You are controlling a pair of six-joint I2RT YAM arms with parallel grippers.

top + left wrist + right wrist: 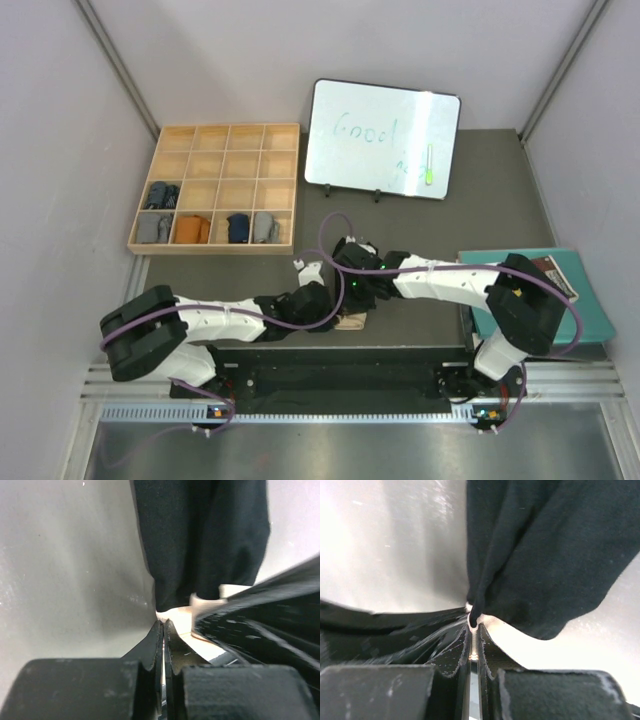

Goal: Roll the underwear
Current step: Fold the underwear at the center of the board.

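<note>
The black underwear [200,540] with its beige waistband [175,616] lies between both grippers at the table's middle. In the top view only a bit of the beige waistband [350,321] shows under the arms. My left gripper [164,622] is shut on the waistband edge, also in the top view [320,297]. My right gripper [473,626] is shut on the waistband where the black cloth [545,555] bunches, and it sits right beside the left one [352,288]. The black cloth spreads away from both sets of fingertips.
A wooden compartment box [215,131] at the back left holds rolled cloths: grey [160,195], orange [190,230], navy [238,228]. A whiteboard [380,140] stands at the back. A teal book [590,310] lies at the right edge.
</note>
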